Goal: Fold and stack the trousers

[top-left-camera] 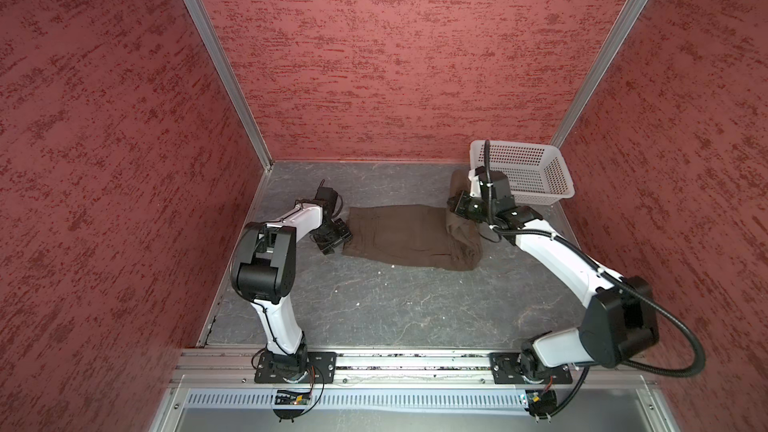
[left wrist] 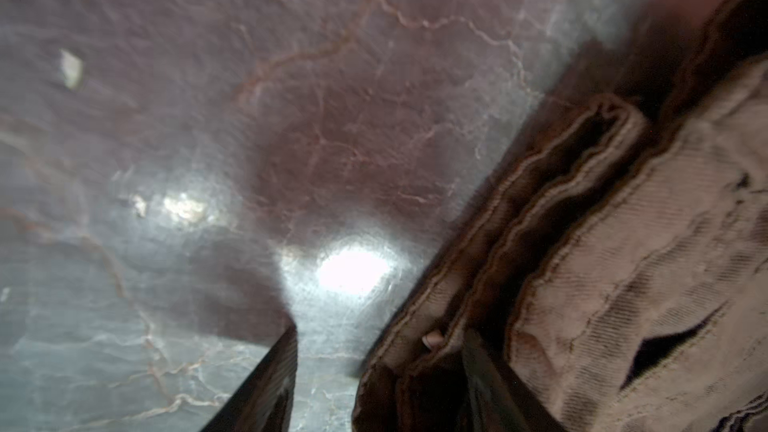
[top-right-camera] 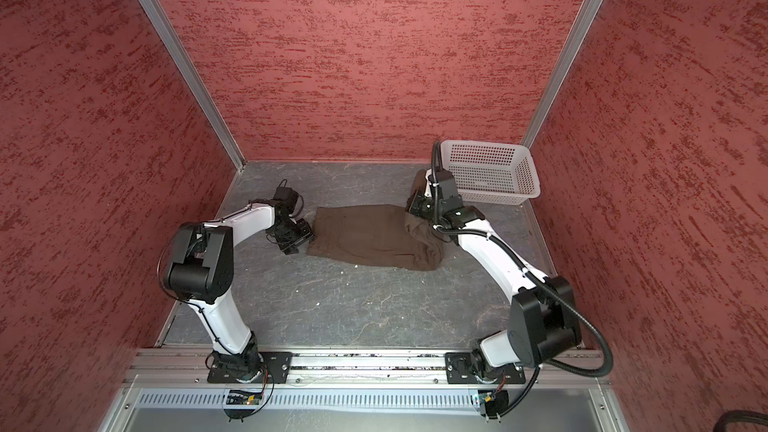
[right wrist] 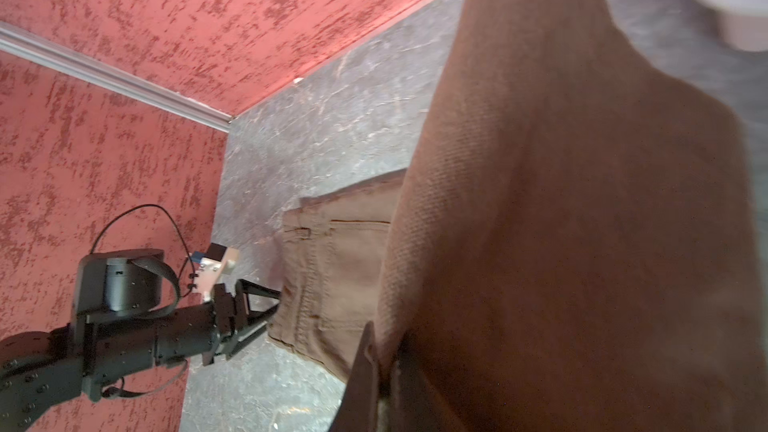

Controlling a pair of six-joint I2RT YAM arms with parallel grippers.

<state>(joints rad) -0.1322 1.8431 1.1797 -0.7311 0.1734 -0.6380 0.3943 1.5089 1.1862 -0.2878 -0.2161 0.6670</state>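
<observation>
Dark brown soft-cloth trousers [top-left-camera: 399, 234] lie on the grey marbled table [top-left-camera: 374, 309], long axis left–right. Right fingers [right wrist: 359, 388] pinch the raised leg end; left fingers [left wrist: 257, 388], parted, straddle the waistband edge at the opposite end.

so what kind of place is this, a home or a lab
Most likely a robot test cell: left arm and right arm bolted to an aluminium rail, red textured panels boxing in a grey tabletop, with brown trousers and a white basket on it.
</observation>
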